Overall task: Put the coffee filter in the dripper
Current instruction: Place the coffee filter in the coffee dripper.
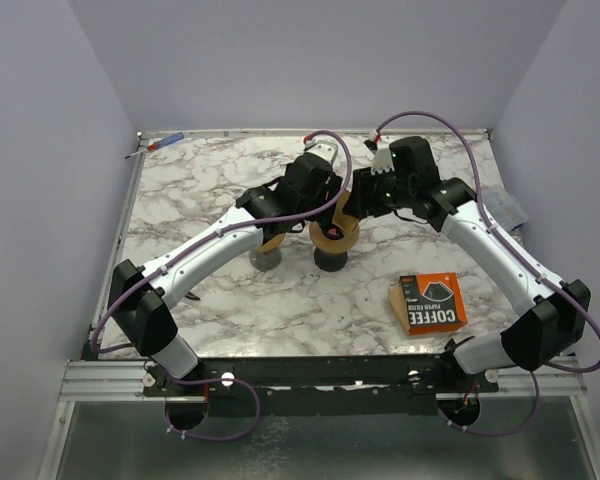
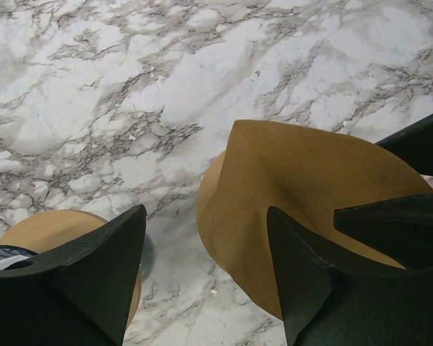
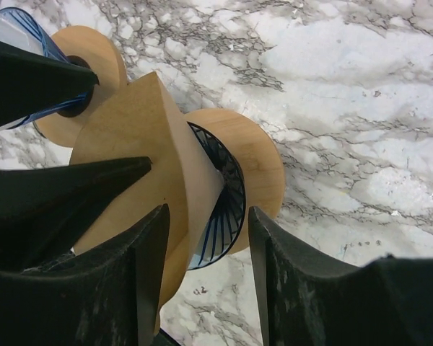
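The dripper (image 3: 224, 194), a dark blue ribbed cone on a round wooden collar, stands mid-desk (image 1: 230, 300) and holds the coffee filter (image 3: 130, 144). The filter's lower part sits in the ribbed cone. Most of the paper rises above the rim and leans to one side, so one stretch of ribs stays bare; how deep the tip reaches cannot be told. A second dripper (image 3: 94, 54), also blue with a wooden collar, stands just beside it with nothing showing inside. An orange and black box of coffee filters (image 1: 427, 302) lies shut, near the right arm's base and well apart from both drippers.

The filter is plain tan paper, opened into a cone with one sharp folded ridge and smooth flanks.

The left pincer (image 2: 206, 216) hangs over it, jaws wide, with marble showing between one finger and the paper's edge. The right pincer (image 3: 208, 216) is moderately wide, with bare ribs between its finger and the filter.
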You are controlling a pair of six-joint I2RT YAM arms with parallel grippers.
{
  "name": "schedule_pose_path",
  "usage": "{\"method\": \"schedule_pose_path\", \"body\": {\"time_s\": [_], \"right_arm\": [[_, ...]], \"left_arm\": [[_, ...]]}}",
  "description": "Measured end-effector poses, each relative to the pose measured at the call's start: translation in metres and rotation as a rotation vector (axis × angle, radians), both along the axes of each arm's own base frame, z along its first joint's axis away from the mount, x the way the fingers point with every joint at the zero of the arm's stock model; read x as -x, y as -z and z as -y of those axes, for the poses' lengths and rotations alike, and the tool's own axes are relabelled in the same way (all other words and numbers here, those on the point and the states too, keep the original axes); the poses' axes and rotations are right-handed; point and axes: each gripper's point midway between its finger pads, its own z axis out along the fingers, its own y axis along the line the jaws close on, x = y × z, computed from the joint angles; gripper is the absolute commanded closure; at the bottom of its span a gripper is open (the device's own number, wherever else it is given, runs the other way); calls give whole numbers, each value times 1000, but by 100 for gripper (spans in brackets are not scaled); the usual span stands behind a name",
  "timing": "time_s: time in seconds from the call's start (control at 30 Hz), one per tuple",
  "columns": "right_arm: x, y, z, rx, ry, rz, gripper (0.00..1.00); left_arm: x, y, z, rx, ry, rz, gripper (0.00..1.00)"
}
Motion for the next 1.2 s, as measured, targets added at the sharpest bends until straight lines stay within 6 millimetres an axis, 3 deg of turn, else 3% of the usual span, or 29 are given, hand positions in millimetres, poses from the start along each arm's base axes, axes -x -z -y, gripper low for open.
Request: {"method": "schedule_pose_path", "body": {"time_s": [0.43, 0.9, 1.2], "right_arm": [[-7, 9, -11, -19, -31, -9, 45], [-4, 37, -13, -12, -35, -71, 46], [-3, 44, -13, -7, -33, -87, 48]], "left_arm": [[3, 4, 8, 25, 21, -25, 27], [1, 11, 9, 11, 19, -32, 27], [0, 27, 8, -21, 13, -54, 29]]}}
